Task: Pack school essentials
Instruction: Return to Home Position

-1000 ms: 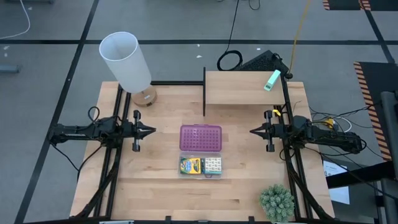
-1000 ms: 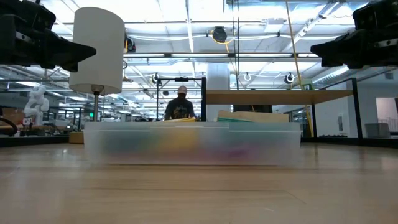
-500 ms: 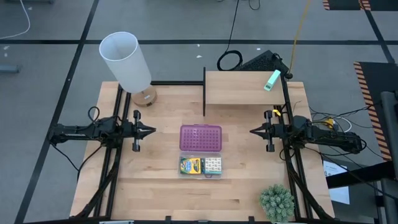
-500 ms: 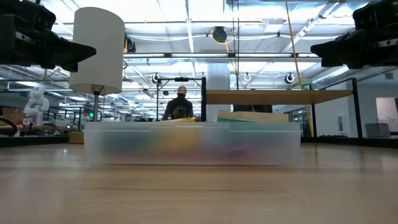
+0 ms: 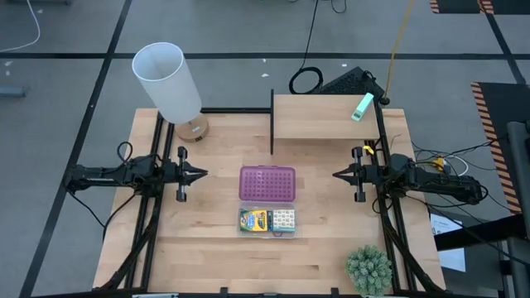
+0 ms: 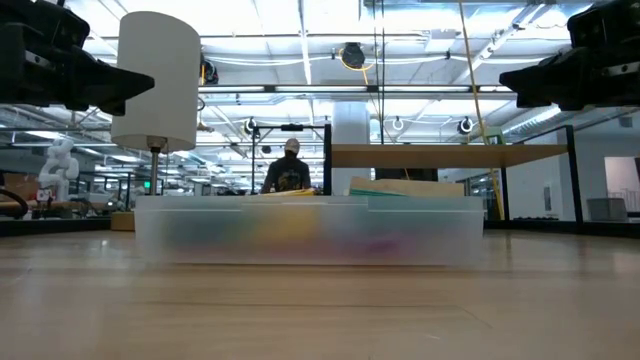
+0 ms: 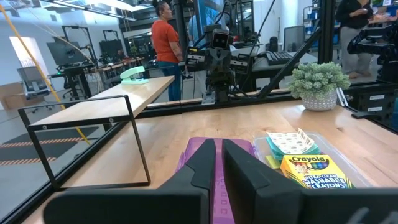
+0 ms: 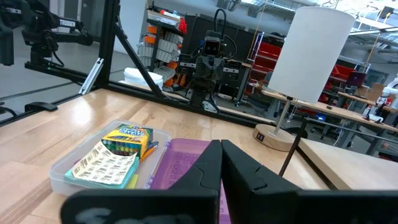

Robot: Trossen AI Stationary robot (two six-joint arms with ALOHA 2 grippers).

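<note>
High view: both hands level, closed.

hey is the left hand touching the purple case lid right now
Apart. The high view shows bare table between the left hand and the purple case lid; the low view shows that hand raised above the table.

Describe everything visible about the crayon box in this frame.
The crayon box is a small yellow and green cardboard pack with a printed brand name and pictured crayon tips. It lies flat in the open clear case, on its left side from above, right beside a pale patterned pack. The purple studded lid lies just behind it. Neither pincer touches it; both arms wait at the table's sides.
</note>
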